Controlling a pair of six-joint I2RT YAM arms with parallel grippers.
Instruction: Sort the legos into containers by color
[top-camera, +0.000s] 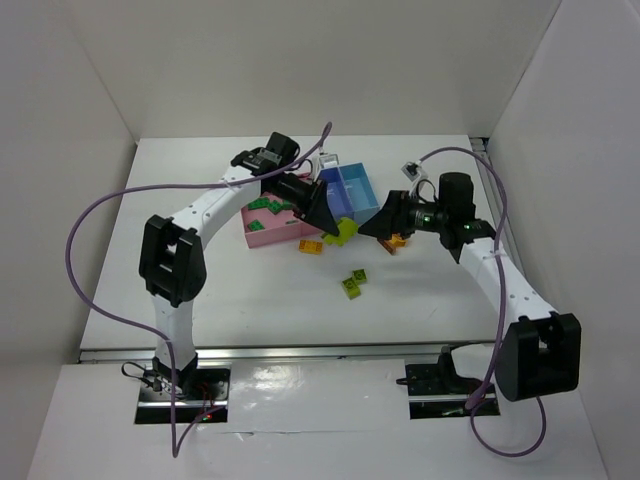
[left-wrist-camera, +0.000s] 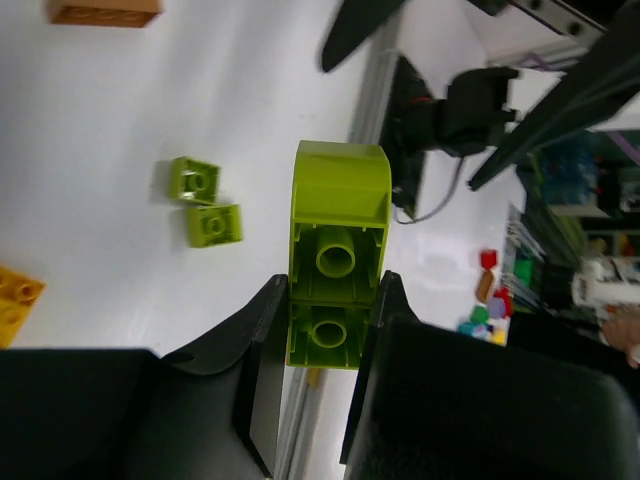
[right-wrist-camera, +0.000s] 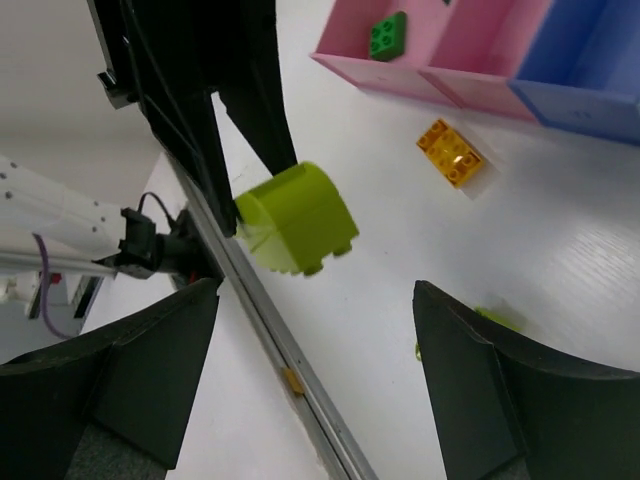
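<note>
The lime-green lego (left-wrist-camera: 338, 200) was smooth, glossy moulded plastic. The left end effector (left-wrist-camera: 333, 287) had matt black plastic fingers (left-wrist-camera: 262, 345). The white table (left-wrist-camera: 100, 130) looked smooth with a soft sheen, and the pink containers (right-wrist-camera: 380, 78) were smooth plastic.

Bright, even light falls from above, so the white table (top-camera: 250, 300) has only soft, pale shadows, a shiny glare sits at 6 o'clock in the top view, and the close black fingers (left-wrist-camera: 260, 370) at 6 o'clock look blurry in both wrist views.
</note>
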